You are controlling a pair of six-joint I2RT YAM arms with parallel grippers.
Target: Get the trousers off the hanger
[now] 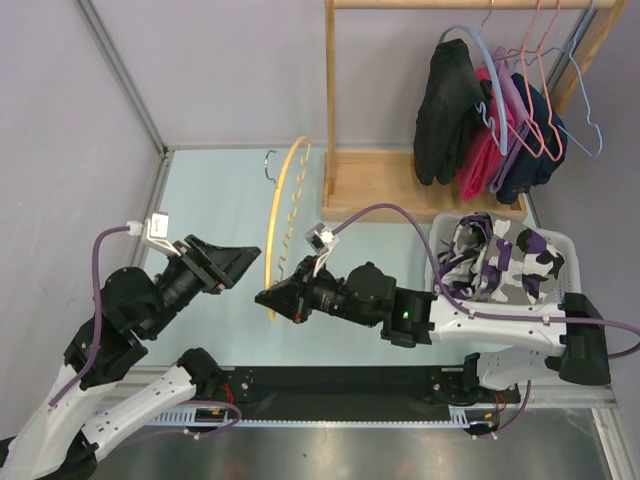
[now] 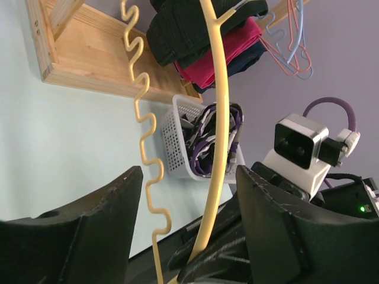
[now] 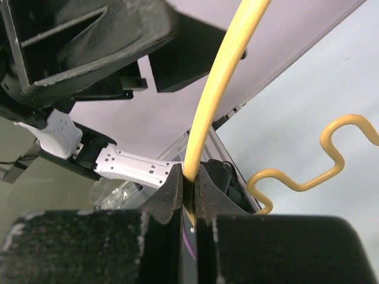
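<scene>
Pale-green table (image 1: 215,200) under lilac walls (image 1: 60,120); right pincer (image 1: 265,298) clamps yellow hanger (image 3: 220,65), left pincer (image 1: 248,268) gapes wide.

Lilac walls (image 1: 230,70) enclose a pale table (image 1: 215,205) with a wooden rack (image 1: 330,100)

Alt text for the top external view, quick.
The right pincer grips one end of a bare yellow hanger. The open left pincer sits beside it; camouflage-print trousers lie in the white basket at right.
</scene>
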